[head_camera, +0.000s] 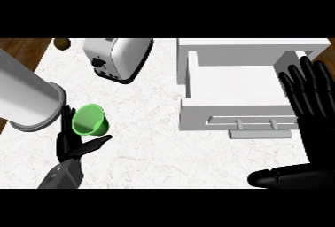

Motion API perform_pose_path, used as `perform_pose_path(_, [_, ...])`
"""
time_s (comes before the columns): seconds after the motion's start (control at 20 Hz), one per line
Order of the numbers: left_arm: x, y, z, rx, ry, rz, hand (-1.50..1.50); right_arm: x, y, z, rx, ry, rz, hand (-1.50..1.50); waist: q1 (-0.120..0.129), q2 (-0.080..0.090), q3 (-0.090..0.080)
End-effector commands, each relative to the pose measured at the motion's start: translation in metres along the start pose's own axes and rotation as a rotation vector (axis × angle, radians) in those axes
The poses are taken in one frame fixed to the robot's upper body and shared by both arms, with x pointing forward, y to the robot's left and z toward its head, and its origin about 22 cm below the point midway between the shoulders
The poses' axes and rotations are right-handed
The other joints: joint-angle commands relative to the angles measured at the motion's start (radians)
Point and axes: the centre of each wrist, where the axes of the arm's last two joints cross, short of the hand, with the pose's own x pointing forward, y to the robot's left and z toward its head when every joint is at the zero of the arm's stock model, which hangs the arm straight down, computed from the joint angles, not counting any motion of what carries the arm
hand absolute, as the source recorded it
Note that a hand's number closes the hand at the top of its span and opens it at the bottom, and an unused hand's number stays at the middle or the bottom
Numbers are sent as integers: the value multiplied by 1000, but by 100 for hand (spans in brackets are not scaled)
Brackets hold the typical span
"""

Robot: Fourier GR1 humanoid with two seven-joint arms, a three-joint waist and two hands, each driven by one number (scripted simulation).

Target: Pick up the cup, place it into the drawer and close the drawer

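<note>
Black robot hand (73, 144) around tapered green cup (90, 119)

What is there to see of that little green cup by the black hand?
The green cup is small, bright and plastic-looking, with a round open mouth and a body narrowing toward its base. Its opening is tilted toward the camera, and nothing shows inside. It sits at the counter's left, beside a large white cylinder. The left hand cradles it from below, thumb and fingers still open.

White marble counter (163, 146), brown wooden floor (23, 48), toaster (118, 57)
</note>
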Motion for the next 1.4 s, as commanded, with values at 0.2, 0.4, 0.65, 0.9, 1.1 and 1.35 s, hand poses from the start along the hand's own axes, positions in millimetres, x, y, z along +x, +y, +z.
perform_pose_path(0.2, [2,7,-8,-48,26,103,-150,1,2,7,5,12,-8,-150,-2,0,0])
perform_pose_path(0.4, [8,4,-20,-88,4,190,-150,-19,-6,13,10,17,-19,-150,-3,2,0])
perform_pose_path(0.65, [7,-19,-25,-127,-32,221,150,-22,0,0,5,9,-21,-150,-2,2,0])
perform_pose_path(0.9, [0,-15,-10,-128,-125,202,150,10,-7,7,9,14,8,-150,-5,1,-1])
perform_pose_path(1.1, [9,-18,-26,-85,-178,165,150,14,-3,-3,1,3,7,-150,-5,2,-1])
perform_pose_path(1.35, [4,-4,-12,-170,-193,141,150,7,-15,2,7,-7,3,-150,-1,0,0])
